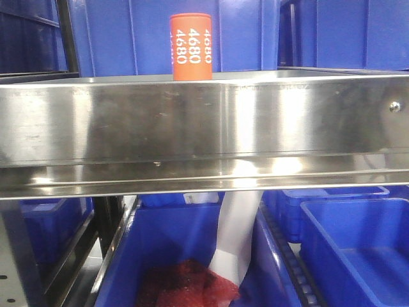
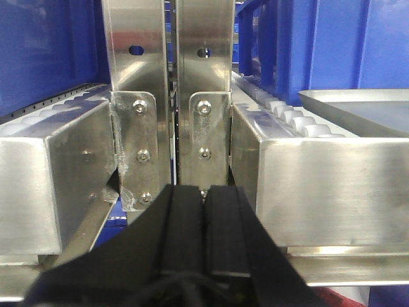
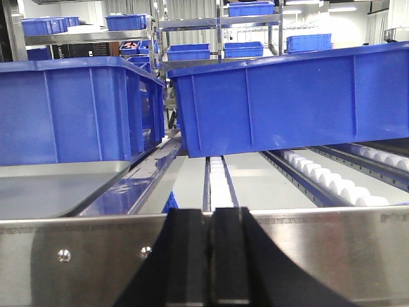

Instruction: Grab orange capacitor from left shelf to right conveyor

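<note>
The orange capacitor [image 1: 190, 46] was seen upright on the left shelf [image 1: 96, 121], yet its bearing from the closed, empty left tool [image 2: 204, 199] and right tool [image 3: 209, 220] could not be told.

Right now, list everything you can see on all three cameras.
left shelf: one, shiny steel, across front view.
orange capacitor: one, orange, upright on that shelf.
blue bins: several, blue, below that shelf.
red bundle: one, red, in the middle bin.
blue crates: two near, blue, right wrist view.
white rollers: several rows, white, beneath those crates.
metal tray: one, silver, right of left wrist view.
left fingers: two, black, shut together.
right fingers: two, black, shut together.
</note>
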You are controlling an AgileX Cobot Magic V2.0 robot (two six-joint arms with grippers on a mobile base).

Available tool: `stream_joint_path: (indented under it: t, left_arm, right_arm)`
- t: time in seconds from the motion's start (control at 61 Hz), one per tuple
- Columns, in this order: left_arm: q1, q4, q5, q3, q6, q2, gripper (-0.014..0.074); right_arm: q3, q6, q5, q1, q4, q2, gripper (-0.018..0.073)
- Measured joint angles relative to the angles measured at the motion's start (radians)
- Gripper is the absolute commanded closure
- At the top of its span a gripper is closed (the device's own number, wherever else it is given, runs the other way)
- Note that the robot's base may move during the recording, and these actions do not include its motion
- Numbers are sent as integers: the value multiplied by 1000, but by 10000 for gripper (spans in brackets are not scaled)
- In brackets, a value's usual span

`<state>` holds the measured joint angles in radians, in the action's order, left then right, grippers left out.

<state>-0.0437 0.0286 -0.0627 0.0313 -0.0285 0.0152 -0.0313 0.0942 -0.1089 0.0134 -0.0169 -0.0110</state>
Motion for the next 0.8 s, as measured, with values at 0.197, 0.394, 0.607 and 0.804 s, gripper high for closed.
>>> stream_joint_path:
  t: [0.197,0.394,0.607,0.804]
  left_arm:
    - [0,0,0,0,0,0,722]
    - [0,0,0,0,0,0,722]
    - [0,0,0,0,0,0,722]
    - [0,0,0,0,0,0,722]
  right_arm:
    - [0,0,-23,0,0,0,513]
    - [0,0,-123,0,0,0,513]
    - [53,44,-131,0,0,0,513]
    - [325,60,109,6,27,103,513]
